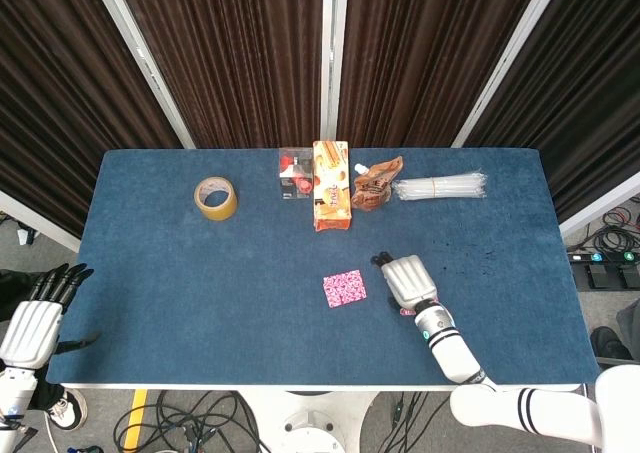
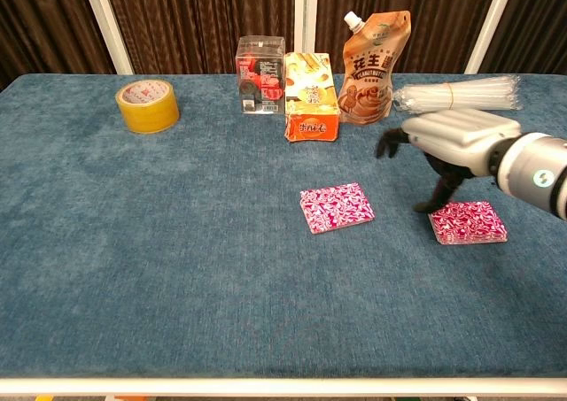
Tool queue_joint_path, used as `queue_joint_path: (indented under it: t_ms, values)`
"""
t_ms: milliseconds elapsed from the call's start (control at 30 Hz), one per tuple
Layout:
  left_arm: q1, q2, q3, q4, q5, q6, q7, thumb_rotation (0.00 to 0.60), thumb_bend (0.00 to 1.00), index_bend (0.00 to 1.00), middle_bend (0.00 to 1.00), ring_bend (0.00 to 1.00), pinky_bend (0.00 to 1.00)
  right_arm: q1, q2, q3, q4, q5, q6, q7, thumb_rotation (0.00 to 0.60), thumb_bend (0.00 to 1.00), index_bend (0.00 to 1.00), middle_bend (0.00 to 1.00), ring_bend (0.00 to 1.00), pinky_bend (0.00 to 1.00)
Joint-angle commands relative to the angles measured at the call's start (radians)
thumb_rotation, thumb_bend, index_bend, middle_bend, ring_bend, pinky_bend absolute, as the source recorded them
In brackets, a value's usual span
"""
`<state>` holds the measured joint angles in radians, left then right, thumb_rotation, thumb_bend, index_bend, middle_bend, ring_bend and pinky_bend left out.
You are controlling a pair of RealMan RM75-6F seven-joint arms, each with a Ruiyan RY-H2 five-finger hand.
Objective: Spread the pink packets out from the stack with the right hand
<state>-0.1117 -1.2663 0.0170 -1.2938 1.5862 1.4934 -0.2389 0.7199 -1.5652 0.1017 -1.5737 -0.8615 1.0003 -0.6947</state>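
On the blue table, 1 pink packet lies flat by itself near the middle, and the stack of pink packets lies well apart from it toward the robot's right. Over that stack hangs the right hand, palm down, its fingers spread and holding nothing; the thumb tip reaches down close to the stack's near-left edge, though whether it touches cannot be told. From the head view the right hand covers most of the stack, with the single packet lying clear to its left. Off the table's left corner the left hand hangs with fingers apart and nothing in it. Along the far edge stand a roll of yellow tape, a clear plastic box, an orange snack box, a brown spouted pouch and a bundle of clear straws
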Motion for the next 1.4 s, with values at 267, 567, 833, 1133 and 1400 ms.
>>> queue_joint_path:
  t_ms: [267,567,833,1133,1400]
  values:
    - [-0.002,-0.004,0.003,-0.002,0.004,-0.003,0.007,0.600,0.00,0.13,0.09,0.00,0.10,-0.025,0.053,-0.047,-0.080,0.181,0.074,-0.099,0.600,0.10,0.21,0.20,0.73,0.79]
    - [-0.001,-0.004,0.004,-0.001,0.002,-0.004,0.007,0.600,0.00,0.13,0.09,0.00,0.10,-0.022,0.039,-0.061,-0.078,0.204,0.090,-0.118,0.600,0.10,0.21,0.22,0.73,0.79]
    - [-0.001,-0.004,0.004,0.003,0.001,-0.004,0.001,0.600,0.00,0.13,0.09,0.00,0.10,-0.020,0.025,-0.065,-0.074,0.208,0.105,-0.123,0.600,0.11,0.22,0.25,0.73,0.79]
    - [-0.002,-0.004,0.004,0.003,0.001,-0.006,0.003,0.600,0.00,0.13,0.09,0.00,0.10,-0.021,0.018,-0.070,-0.074,0.203,0.110,-0.124,0.600,0.12,0.27,0.29,0.73,0.79]
    - [-0.002,-0.004,0.004,0.002,0.001,-0.007,0.003,0.600,0.00,0.13,0.09,0.00,0.10,-0.024,0.011,-0.070,-0.073,0.200,0.125,-0.126,0.600,0.13,0.30,0.31,0.74,0.80]
